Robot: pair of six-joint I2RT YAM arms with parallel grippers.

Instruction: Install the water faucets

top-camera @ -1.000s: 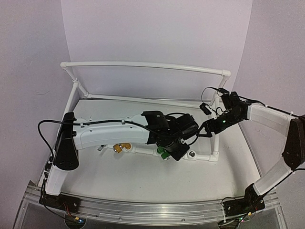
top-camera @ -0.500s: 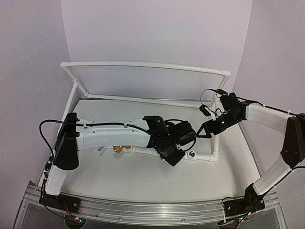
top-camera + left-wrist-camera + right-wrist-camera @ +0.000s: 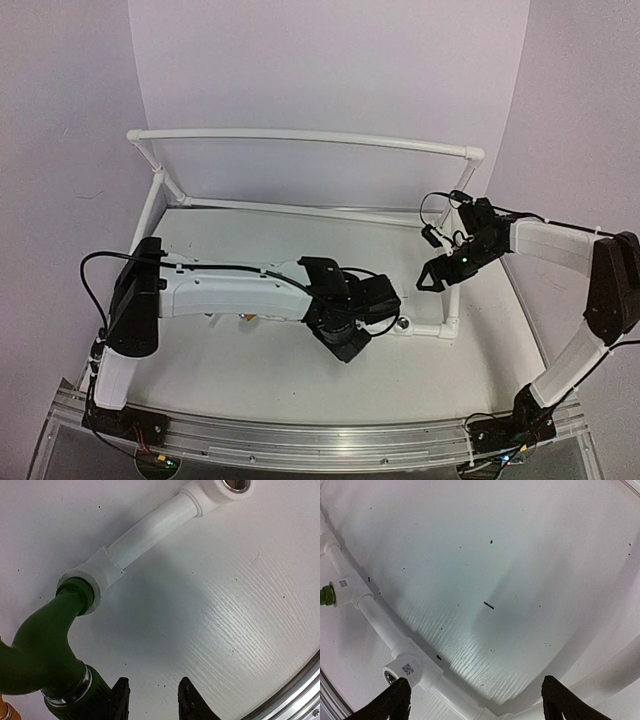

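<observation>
The green faucet point(image 3: 42, 645) is sitting screwed into a white fitting point(image 3: 85, 582) of the pipe frame point(image 3: 150, 527). Its smooth, glossy curved body is filling the 8 o'clock corner of the left wrist view, and a shiny metal ring is banding it above a dark ribbed collar. The left gripper point(image 3: 152, 702) is hanging just to 3 o'clock of that collar. Its black fingers are standing a narrow way apart with only bare table point(image 3: 225, 605) between them, pinching nothing. From the fitting a round matte plastic pipe is running toward 1 o'clock to a metal-lined socket point(image 3: 235, 486). A sliver of the brass-yellow faucet point(image 3: 4, 711) is peeking in at 7 o'clock, too little to tell its shape. The table is showing white paint over a fine wood grain, flecked with dark specks. The right gripper point(image 3: 475, 702) is hovering above it with its dark fingertips spread wide and holding nothing. In its view a round tee socket point(image 3: 395, 674) bearing a square code sticker is lying at 7 o'clock.
</observation>
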